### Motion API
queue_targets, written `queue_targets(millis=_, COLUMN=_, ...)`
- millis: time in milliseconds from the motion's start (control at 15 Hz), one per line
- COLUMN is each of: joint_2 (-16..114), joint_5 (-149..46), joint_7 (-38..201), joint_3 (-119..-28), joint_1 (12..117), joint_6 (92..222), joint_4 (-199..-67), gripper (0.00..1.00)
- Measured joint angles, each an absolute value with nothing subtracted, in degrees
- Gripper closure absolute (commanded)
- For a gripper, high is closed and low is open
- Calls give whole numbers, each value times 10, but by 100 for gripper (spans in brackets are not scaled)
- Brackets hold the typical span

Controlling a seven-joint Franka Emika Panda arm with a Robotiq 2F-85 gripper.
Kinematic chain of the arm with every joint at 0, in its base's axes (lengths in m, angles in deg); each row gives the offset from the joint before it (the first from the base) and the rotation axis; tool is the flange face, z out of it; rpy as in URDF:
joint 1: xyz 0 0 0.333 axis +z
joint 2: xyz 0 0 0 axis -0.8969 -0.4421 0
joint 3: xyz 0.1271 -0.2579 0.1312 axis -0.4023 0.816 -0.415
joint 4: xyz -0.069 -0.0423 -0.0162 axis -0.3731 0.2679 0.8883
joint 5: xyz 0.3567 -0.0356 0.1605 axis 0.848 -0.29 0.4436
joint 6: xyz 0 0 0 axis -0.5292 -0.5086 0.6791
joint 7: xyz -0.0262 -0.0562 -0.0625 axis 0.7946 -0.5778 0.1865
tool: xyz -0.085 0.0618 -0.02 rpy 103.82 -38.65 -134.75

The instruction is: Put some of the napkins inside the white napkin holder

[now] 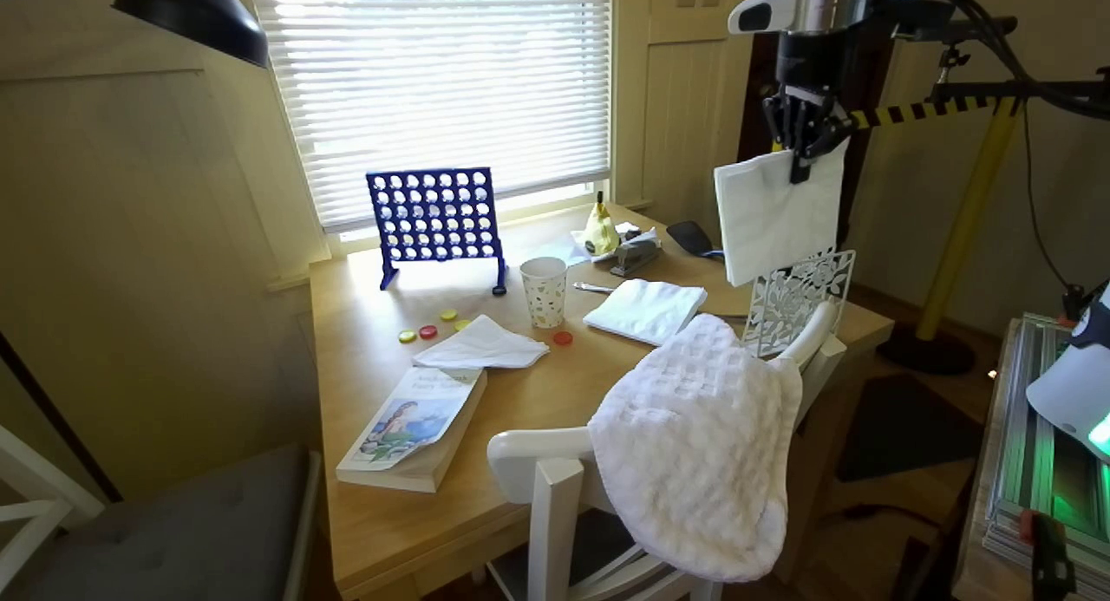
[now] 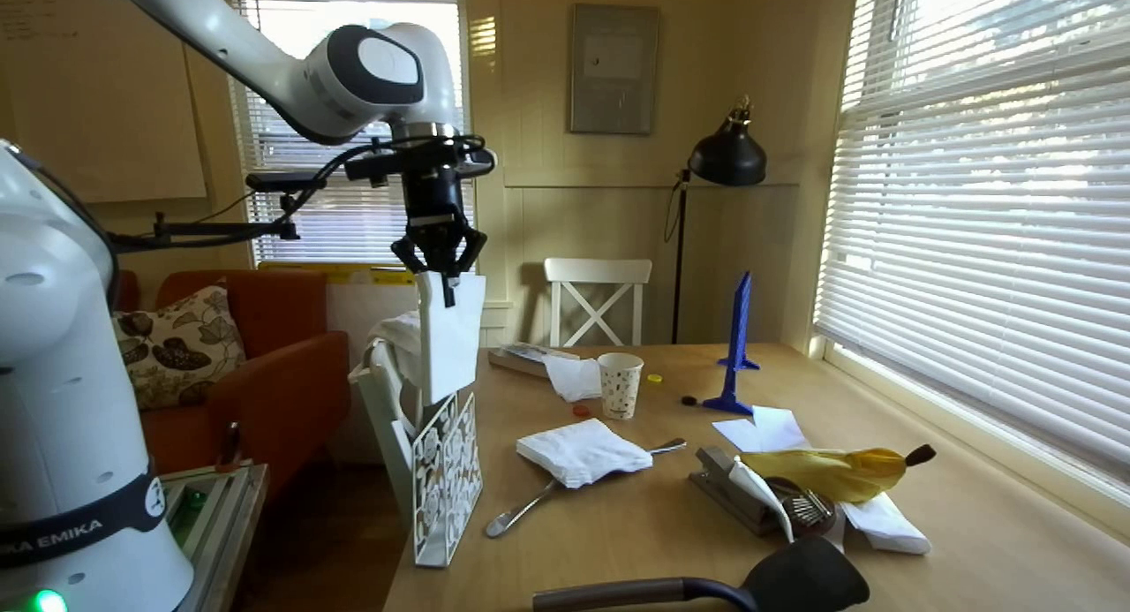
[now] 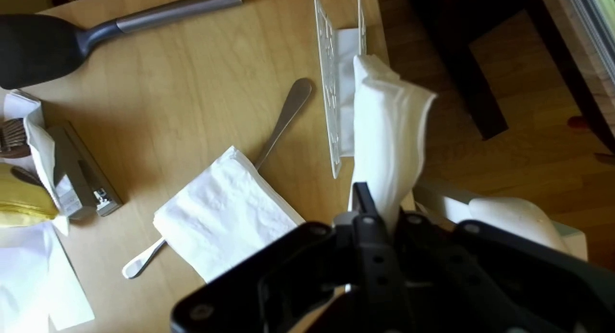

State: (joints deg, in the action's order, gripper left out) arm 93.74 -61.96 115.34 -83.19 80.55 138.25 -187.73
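My gripper (image 1: 803,169) is shut on a folded stack of white napkins (image 1: 767,215), held upright by its top edge. The gripper (image 2: 449,292) and held napkins (image 2: 452,347) also show in an exterior view. The white napkin holder (image 1: 791,306) stands at the table's corner, its lattice walls (image 2: 446,479) upright. The napkins' lower edge is at about the holder's top; I cannot tell if it is between the walls. In the wrist view the held napkins (image 3: 390,131) overlap the wall of the holder (image 3: 346,92) nearer the table edge. Another napkin stack (image 3: 226,213) lies on the table.
A white towel (image 1: 702,445) hangs on a chair beside the holder. A knife (image 3: 286,114) lies partly under the table stack. A spatula (image 2: 803,577), stapler (image 2: 728,493), yellow fruit-like object (image 2: 830,472), cup (image 2: 621,387), blue game board (image 1: 438,215) and booklet (image 1: 408,427) are on the table.
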Motion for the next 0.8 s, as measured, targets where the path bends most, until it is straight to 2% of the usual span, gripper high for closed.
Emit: queue_targets(millis=800, joint_2=937, joint_5=-621, joint_7=1154, joint_3=-822, joint_1=796, joint_6=1383, joint_4=-1877, gripper=99)
